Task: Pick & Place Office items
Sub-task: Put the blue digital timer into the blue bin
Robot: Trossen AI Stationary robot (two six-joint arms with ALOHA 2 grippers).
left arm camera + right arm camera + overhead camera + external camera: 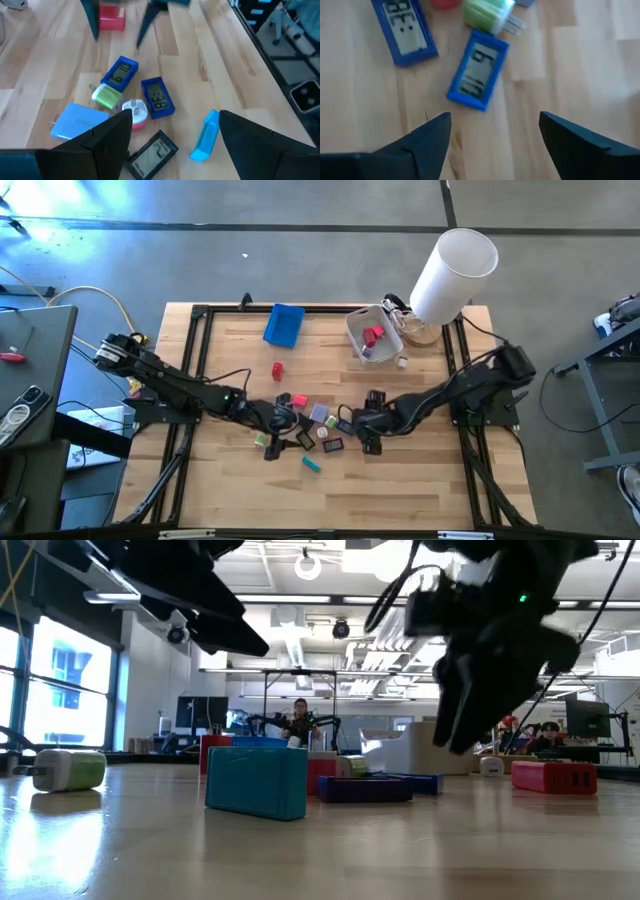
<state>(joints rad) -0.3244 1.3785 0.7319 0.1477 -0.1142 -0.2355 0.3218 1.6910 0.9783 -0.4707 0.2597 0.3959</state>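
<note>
Right wrist view: blue clock [479, 70] lies flat, slightly diagonal.

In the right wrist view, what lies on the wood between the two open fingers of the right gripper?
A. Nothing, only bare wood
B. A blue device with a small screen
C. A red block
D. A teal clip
B: a blue device with a small screen lies tilted on the wooden table, ahead of the open right gripper, whose fingers stand apart and hold nothing.
</note>
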